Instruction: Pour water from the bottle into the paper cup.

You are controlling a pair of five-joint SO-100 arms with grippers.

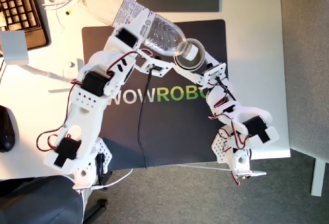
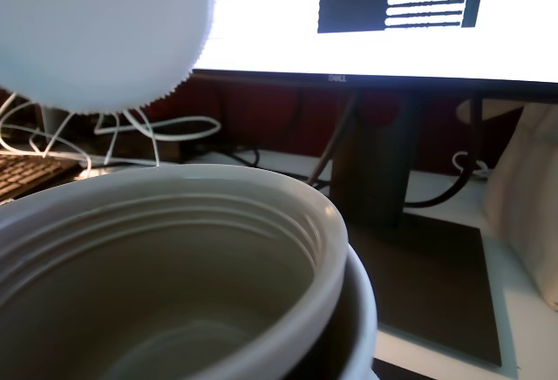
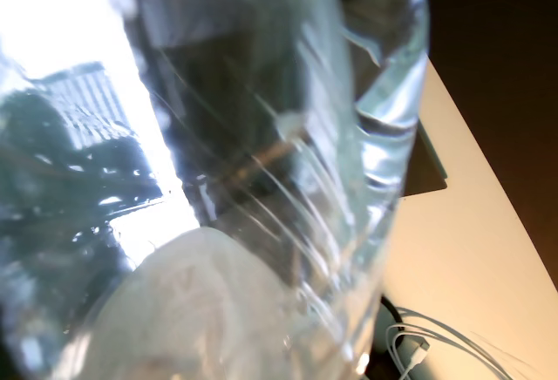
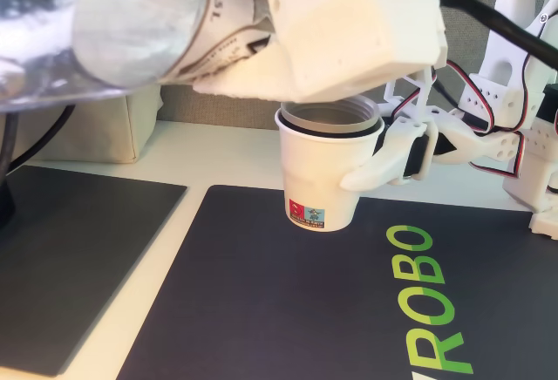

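I've got the clear ribbed plastic water bottle clamped in my first gripper, tipped across the upper middle of the exterior view with its mouth right over the small white paper cup. My second gripper hugs that cup above the dark mat. We're at the pour; next I'd judge more tilt, mouth kept inside the rim.

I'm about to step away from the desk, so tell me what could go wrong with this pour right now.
The bottle is tilted with its mouth just at the cup's rim, so water may run down the outside onto the mat. My second gripper holds the cup lifted off the mat, and its wall looks dented; a harder squeeze could crumple it. A keyboard and cables lie close enough to be splashed.
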